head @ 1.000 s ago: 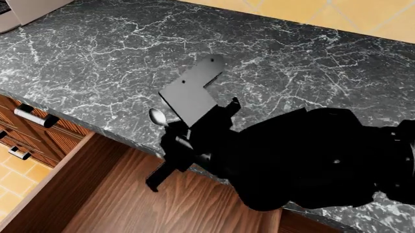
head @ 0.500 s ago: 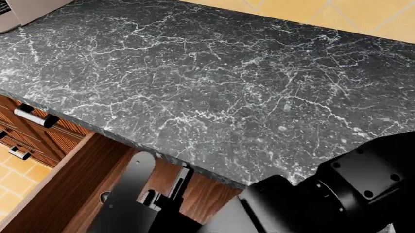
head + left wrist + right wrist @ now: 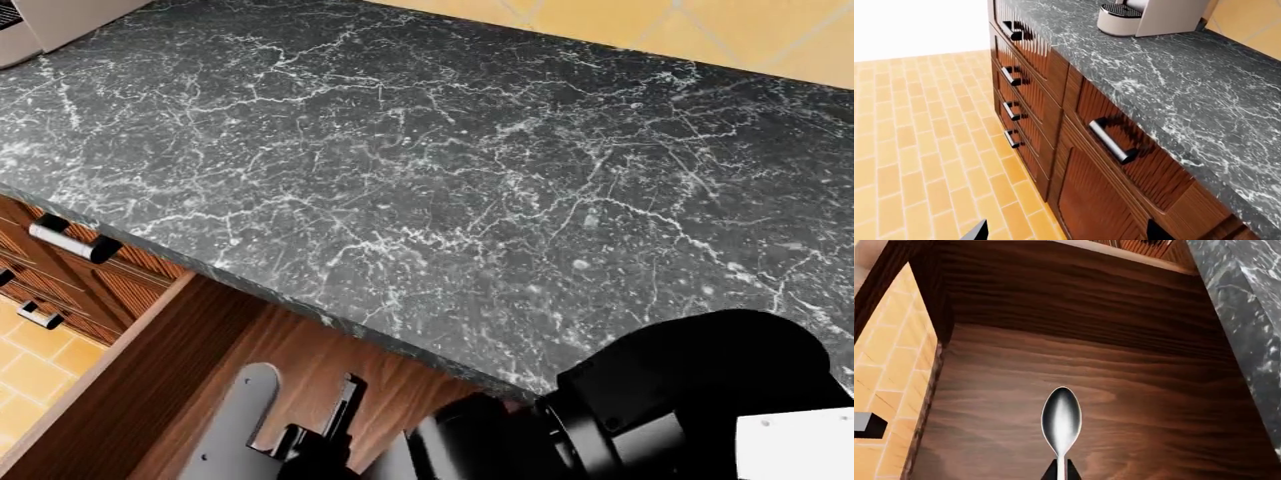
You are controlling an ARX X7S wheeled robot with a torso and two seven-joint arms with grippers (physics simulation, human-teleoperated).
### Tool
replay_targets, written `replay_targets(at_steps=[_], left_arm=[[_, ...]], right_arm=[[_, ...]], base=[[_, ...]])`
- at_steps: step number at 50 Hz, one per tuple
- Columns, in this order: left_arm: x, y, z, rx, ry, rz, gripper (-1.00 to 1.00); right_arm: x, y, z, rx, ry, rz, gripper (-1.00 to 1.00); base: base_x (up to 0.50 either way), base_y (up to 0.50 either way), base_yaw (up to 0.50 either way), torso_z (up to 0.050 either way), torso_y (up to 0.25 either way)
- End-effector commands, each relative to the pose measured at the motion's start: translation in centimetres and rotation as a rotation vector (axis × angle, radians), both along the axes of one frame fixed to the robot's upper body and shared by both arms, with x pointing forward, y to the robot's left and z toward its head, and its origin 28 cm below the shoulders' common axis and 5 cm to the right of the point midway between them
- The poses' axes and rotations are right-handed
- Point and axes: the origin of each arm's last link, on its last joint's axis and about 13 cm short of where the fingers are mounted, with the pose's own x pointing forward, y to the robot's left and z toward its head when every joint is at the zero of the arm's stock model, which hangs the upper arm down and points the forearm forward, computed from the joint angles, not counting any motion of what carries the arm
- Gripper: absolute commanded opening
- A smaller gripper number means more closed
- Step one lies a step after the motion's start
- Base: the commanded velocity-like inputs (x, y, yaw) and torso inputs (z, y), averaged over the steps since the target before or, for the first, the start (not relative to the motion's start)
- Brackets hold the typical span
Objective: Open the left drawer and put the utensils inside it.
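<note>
Right gripper (image 3: 314,425) gripped the spoon (image 3: 1061,419) over the open left drawer (image 3: 1134,390); lowering before release would prevent bouncing.

We see our right gripper (image 3: 314,440) down inside the open left drawer (image 3: 147,400), which stands out in front of the countertop (image 3: 441,190), holding the spoon (image 3: 1061,419) with its bowl over the drawer floor, and the narrower drawers (image 3: 60,262) are further to the left.
</note>
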Motion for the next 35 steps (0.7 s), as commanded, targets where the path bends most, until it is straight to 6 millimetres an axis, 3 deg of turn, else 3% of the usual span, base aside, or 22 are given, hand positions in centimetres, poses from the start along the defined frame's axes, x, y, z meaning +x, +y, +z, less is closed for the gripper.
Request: replay_targets(at_steps=[1, 8, 19, 20, 35], left_arm=[[0.1, 0.0, -0.1, -0.002, 0.003, -0.003, 1.0], [-0.1, 0.0, -0.1, -0.003, -0.001, 0.0, 1.0], [0.0, 0.0, -0.1, -0.003, 0.0, -0.004, 1.0], [0.0, 0.0, -0.1, -0.002, 0.0, -0.004, 1.0], [-0.1, 0.0, -0.1, -0.005, -0.004, -0.004, 1.0]], right_arm=[[0.4, 0.4, -2.1, -0.065, 0.045, -0.004, -1.0], [0.2, 0.4, -3.3, -0.098, 0.057, 0.002, -1.0], [0.3, 0.5, -3.0, -0.085, 0.066, 0.01, -1.0], [0.3, 0.4, -2.9, -0.088, 0.082, 0.01, 1.0], [0.1, 0.2, 0.5, 0.009, 0.04, 0.021, 1.0]], base=[[0.0, 0.0, 0.0, 0.0, 0.0], [0.0, 0.0, 0.0, 0.0, 0.0], [0.0, 0.0, 0.0, 0.0, 0.0], [0.0, 0.0, 0.0, 0.0, 0.0], [0.0, 0.0, 0.0, 0.0, 0.0]])
